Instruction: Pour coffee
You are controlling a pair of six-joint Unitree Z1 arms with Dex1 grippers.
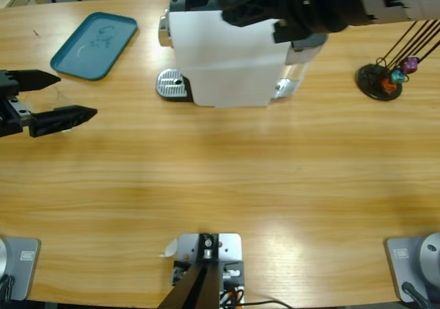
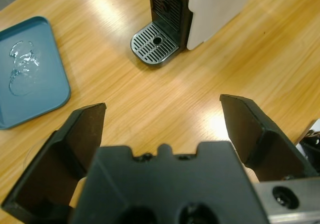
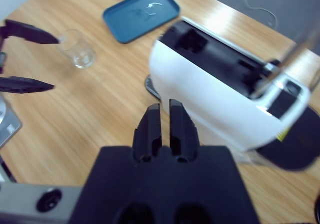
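A small clear glass tumbler point(image 3: 80, 49) stands on the table near the left edge. The coffee is out of view; the glass looks clear. My left gripper point(image 1: 75, 96) hovers well above the table and is open, its jaw tips higher than the glass point(image 1: 62, 102). In the left wrist view its jaws point(image 2: 162, 107) spread wide and point toward the coffee machine's drip tray point(image 2: 155, 43). My right gripper point(image 3: 165, 109) is shut and empty. It hovers over the top of the white coffee machine point(image 1: 220, 54), pointing left.
A teal tray point(image 1: 95, 44) lies at the back left, holding only clear wrap. A black stand point(image 1: 381, 78) with colourful capsules sits at the back right. The machine's top point(image 3: 220, 64) shows a dark open slot.
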